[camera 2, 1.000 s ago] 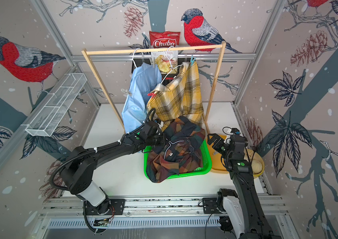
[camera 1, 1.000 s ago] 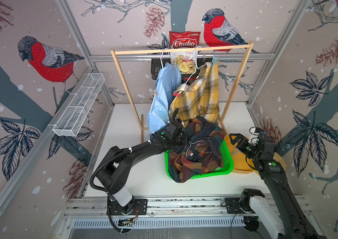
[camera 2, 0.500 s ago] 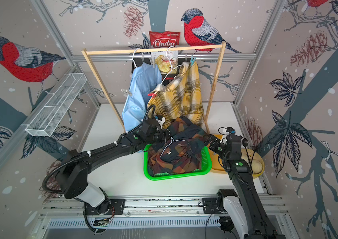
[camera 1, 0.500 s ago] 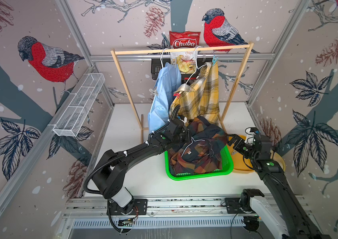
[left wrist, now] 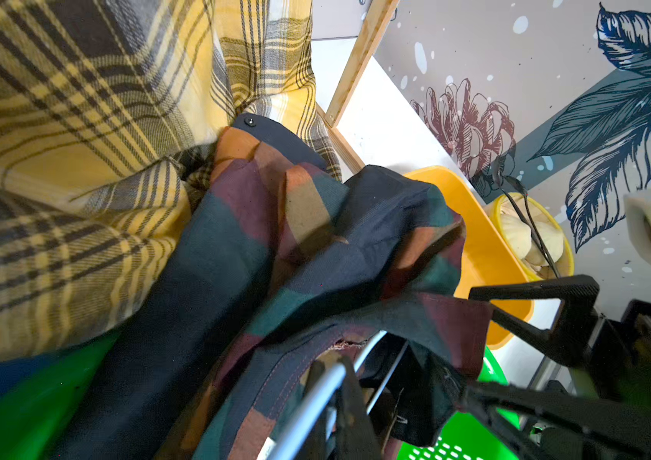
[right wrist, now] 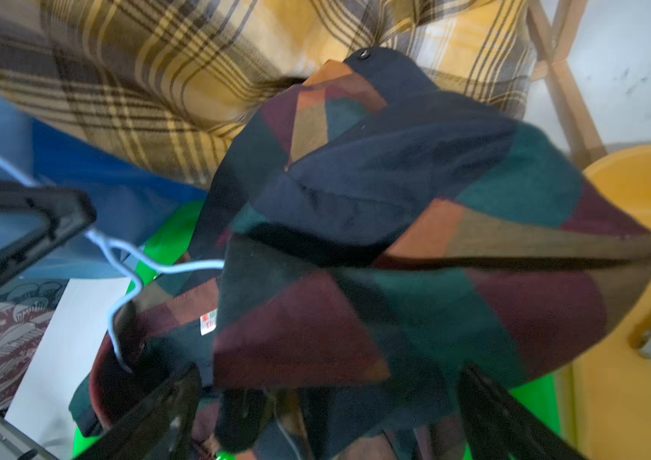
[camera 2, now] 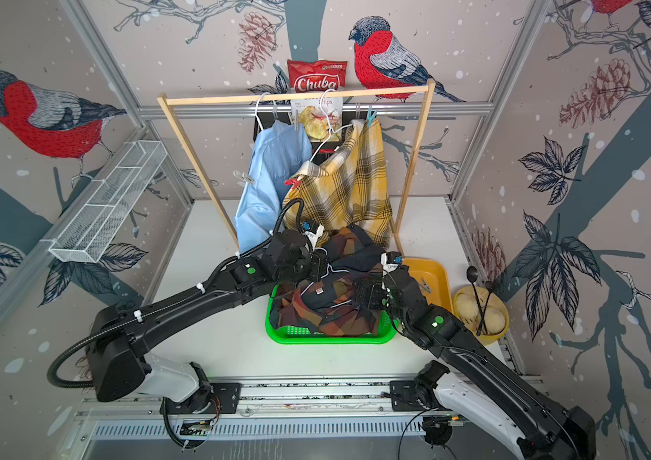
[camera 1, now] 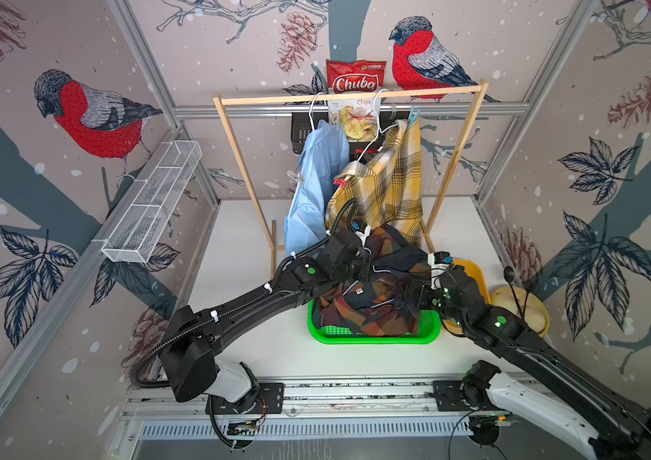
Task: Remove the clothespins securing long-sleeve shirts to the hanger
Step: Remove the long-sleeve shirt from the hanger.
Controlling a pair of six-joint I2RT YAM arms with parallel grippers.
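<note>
Dark plaid shirt (camera 1: 371, 310) sags over green basket (camera 1: 375, 339), left gripper (left wrist: 334, 382) clamped on its wire hanger (right wrist: 124, 255), right gripper (right wrist: 332, 372) wide open astride the cloth; blue shirt (camera 1: 316, 179), yellow plaid shirt (camera 1: 391, 175) hang with clothespins (camera 1: 340, 182) on.

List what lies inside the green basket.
The dark plaid shirt fills the green basket in a heap, with a white wire hanger threaded through it. Anything lying beneath the cloth is covered and cannot be seen.
</note>
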